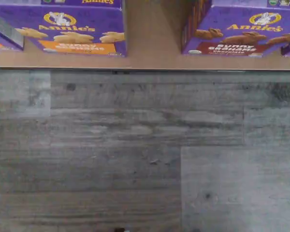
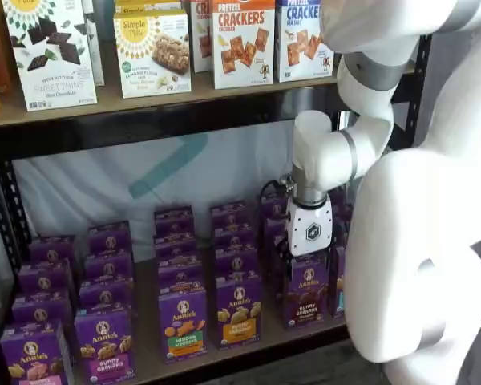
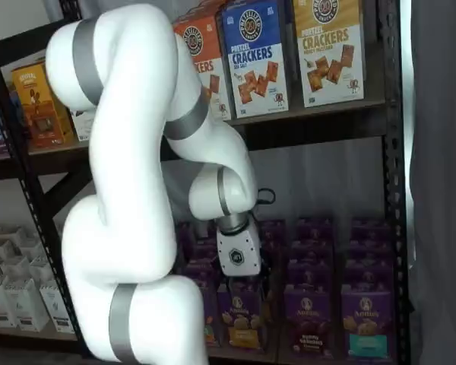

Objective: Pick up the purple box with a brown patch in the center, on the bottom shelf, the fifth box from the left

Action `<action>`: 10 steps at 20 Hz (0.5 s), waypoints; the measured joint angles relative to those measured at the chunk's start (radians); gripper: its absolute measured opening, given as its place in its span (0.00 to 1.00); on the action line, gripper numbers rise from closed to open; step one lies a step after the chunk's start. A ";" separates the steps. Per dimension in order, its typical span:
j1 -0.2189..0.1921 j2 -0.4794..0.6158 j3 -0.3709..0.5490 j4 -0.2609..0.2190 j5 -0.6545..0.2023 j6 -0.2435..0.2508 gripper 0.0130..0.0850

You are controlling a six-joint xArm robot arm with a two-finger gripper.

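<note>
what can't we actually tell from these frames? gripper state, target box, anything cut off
- Gripper: only the white body is clear in both shelf views; the black fingers merge with the dark boxes, so open or shut cannot be told.
- Purple box: the gripper covers its top in a shelf view; the frame edge crops it in the wrist view.
- Contact between gripper and box: not visible.
- Bottom shelf: the arm hides its right end.
- Small print on boxes: too blurred.

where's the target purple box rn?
The purple box stands at the front of the bottom shelf, behind and to the right of the gripper, right of the orange-band box.
</note>
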 joint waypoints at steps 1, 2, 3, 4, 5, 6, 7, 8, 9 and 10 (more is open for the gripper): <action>-0.003 0.019 -0.005 0.003 -0.017 -0.005 1.00; -0.006 0.036 -0.011 0.007 -0.030 -0.012 1.00; -0.009 0.056 -0.020 0.010 -0.042 -0.016 1.00; -0.011 0.074 -0.029 0.011 -0.052 -0.019 1.00; -0.014 0.096 -0.040 0.011 -0.064 -0.022 1.00; -0.017 0.118 -0.053 0.010 -0.074 -0.023 1.00; -0.019 0.136 -0.064 0.011 -0.080 -0.027 1.00; -0.022 0.154 -0.076 0.012 -0.085 -0.031 1.00; -0.025 0.173 -0.089 0.010 -0.088 -0.032 1.00; -0.029 0.193 -0.104 0.006 -0.092 -0.032 1.00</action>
